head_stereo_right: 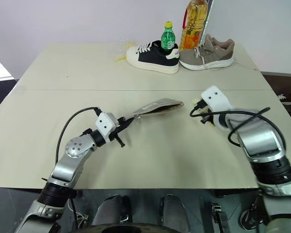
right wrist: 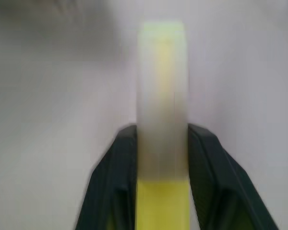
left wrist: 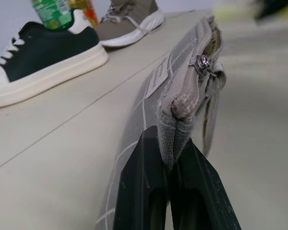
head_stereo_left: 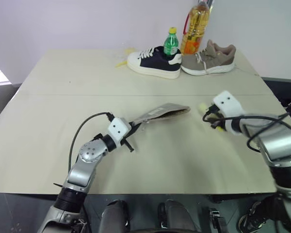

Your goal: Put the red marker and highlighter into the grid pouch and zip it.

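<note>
Highlighter [right wrist: 162, 124] sits pinched between the right gripper's [head_stereo_left: 209, 116] two black fingers, its long axis running straight out along them with the pale cap end leading. In the head views that gripper hangs over the table [head_stereo_left: 48, 97] on the robot's right, pointing left toward the grid pouch [head_stereo_left: 161, 112], which lies just beside it, apart by a short gap. The left gripper [head_stereo_right: 122, 125] has its fingers pressed together on the pouch's near end and holds it lifted, tilted up off the table. The pouch's mouth looks partly open at the far end, the one nearest the highlighter, with the zipper pull [left wrist: 202, 65] hanging on the upper edge. So the right arm is the nearer one, and the coming move likely turns on lining the cap end up with that opening. I cannot see the red marker.
</note>
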Controlling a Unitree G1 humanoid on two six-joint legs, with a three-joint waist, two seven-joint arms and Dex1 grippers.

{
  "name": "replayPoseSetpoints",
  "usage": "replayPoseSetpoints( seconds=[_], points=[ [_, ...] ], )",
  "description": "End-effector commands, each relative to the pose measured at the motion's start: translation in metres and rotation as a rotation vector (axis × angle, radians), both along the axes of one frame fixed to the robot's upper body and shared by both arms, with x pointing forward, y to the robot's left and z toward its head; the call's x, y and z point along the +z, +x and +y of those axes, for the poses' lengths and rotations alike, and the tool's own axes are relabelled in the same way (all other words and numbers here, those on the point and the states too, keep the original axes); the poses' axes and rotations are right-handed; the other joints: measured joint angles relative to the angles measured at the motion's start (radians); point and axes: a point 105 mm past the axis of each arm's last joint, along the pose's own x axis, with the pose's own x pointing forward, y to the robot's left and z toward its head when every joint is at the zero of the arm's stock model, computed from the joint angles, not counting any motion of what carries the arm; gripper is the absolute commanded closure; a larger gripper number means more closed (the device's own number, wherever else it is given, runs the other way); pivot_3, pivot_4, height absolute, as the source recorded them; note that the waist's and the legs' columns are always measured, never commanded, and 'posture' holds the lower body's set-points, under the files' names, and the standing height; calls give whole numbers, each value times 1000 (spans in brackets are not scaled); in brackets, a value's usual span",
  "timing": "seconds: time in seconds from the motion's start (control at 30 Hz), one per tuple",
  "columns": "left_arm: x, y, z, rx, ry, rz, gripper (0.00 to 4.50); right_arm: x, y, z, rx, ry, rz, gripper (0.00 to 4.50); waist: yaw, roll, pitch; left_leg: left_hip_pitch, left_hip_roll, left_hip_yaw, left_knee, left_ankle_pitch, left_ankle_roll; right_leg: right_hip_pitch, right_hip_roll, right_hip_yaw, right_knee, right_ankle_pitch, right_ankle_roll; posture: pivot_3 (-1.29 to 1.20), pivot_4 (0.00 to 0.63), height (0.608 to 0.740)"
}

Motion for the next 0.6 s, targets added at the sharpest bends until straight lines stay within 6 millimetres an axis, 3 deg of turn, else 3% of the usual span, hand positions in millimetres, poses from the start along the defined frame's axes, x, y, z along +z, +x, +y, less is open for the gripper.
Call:
replayPoseSetpoints(
  seconds=[0.03, 0.27, 0.6],
  points=[
    [12, 0, 6, 21, -14, -48, 4500, 11, -3, 23, 252, -178, -113, 3640, -2, -1, 0, 1, 0, 0, 0, 0, 0, 1, 0, 0, 0, 0, 0, 0, 150, 705],
    [15, -2, 5, 22, -21, -53, 4500, 7, -5, 43, 422, -269, -141, 3640, 3, -1, 0, 1, 1, 1, 1, 0, 0, 1, 0, 0, 0, 0, 0, 0, 150, 705],
    [16, -12, -5, -35, -26, -51, 4500, 5, 6, 61, 476, -360, -197, 3640, 2, -1, 0, 1, 1, 1, 2, 0, -1, 1, 0, 0, 1, 0, 0, 0, 150, 705]
  ],
)
